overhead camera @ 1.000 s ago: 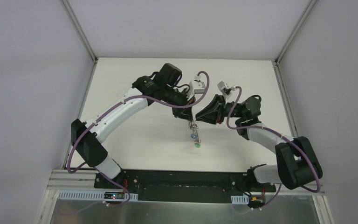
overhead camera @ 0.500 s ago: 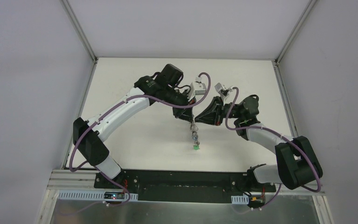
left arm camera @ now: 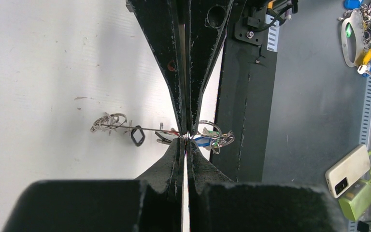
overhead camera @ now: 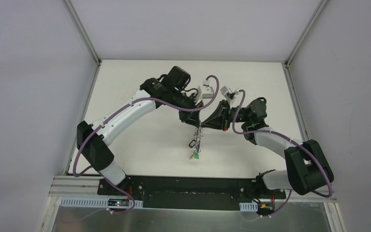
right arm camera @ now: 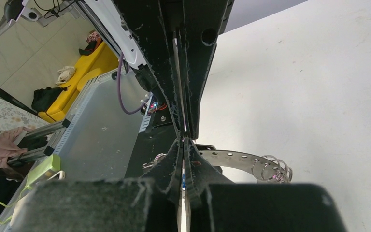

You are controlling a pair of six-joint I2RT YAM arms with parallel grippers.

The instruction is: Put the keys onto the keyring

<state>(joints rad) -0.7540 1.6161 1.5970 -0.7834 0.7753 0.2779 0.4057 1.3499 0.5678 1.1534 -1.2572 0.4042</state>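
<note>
**Right hand (overhead camera: pixel 204 125) shuts against the left over the hanging keyring (left arm camera: pixel 149 129)**

Since a second ago the right hand's fingers have gone from partly spread to pressed together. It has barely moved, and its tip still meets the tip of the left hand (overhead camera: pixel 197 123). The bunch below has swung. Its green tag (overhead camera: pixel 194 155), which hung a little right of the tips, now sits lower and further left, and a black tag (overhead camera: pixel 192 143) shows just above it.

From above, both hands slope down toward each other over the middle of the white worktop (overhead camera: pixel 154 140), and the keyring dangles from the point where they meet.

The left wrist view shows the left hand pressed together, pinching the keyring's flat, perforated metal strip at its very tip. The right hand comes in from the opposite side, tip to tip at the same spot. Whether it also grips the strip cannot be told.

Along the strip, a cluster of silver keys (left arm camera: pixel 108 121) sits at the far end. The black tag comes next, and red and blue pieces lie close to the pinch.
</note>
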